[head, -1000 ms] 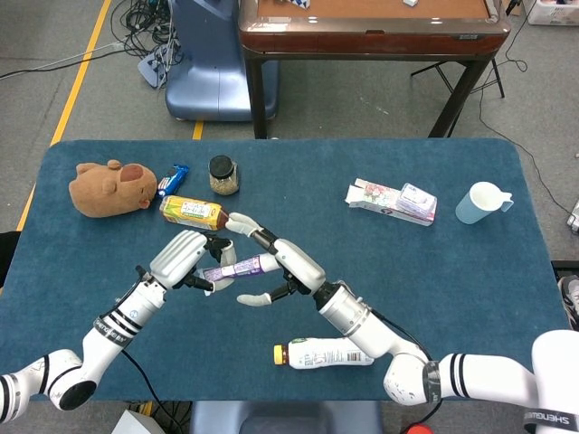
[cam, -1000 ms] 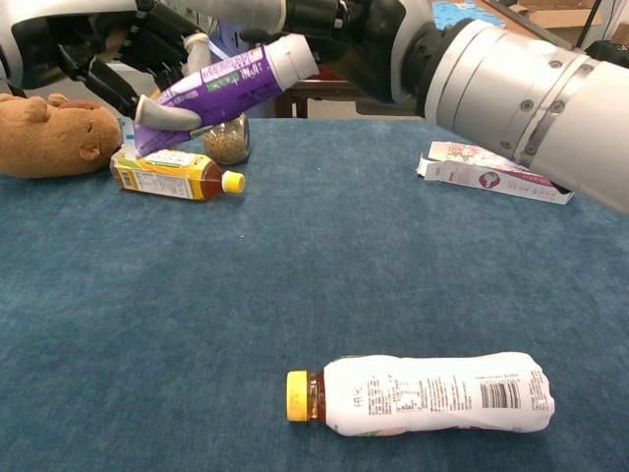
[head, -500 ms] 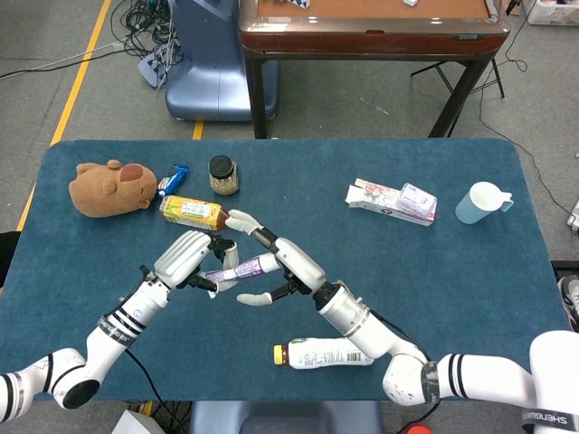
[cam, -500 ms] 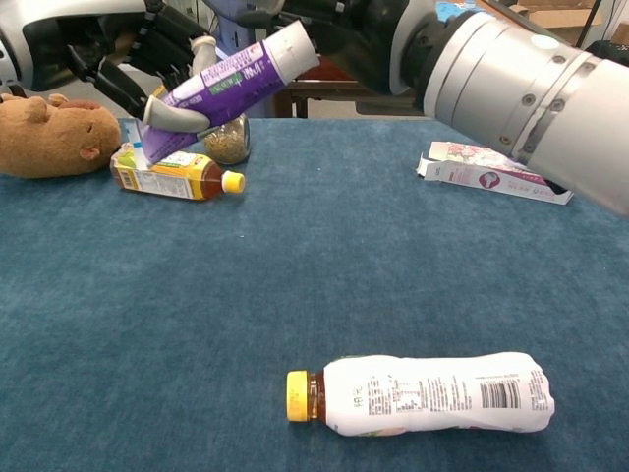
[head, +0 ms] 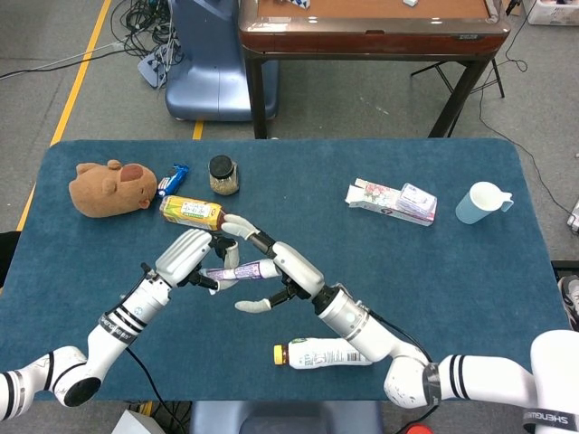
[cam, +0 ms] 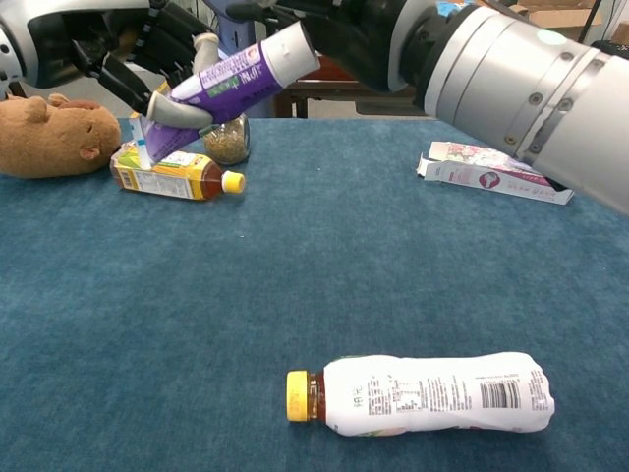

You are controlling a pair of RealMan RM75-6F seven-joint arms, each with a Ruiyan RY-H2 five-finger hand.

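Head view: only the left hand [head: 187, 257] grips the purple tube [head: 241, 270], lying left-right.

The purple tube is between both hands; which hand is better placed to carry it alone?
Probably the left hand. Its fingers wrap the purple tube at its flat end, while the right hand is only around the cap end with fingers spread.

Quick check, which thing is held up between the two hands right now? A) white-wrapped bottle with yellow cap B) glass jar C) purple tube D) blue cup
C: the purple tube is off the table, with the left hand on its lower end and the right hand open around its upper end; the white-wrapped bottle lies untouched on the table.
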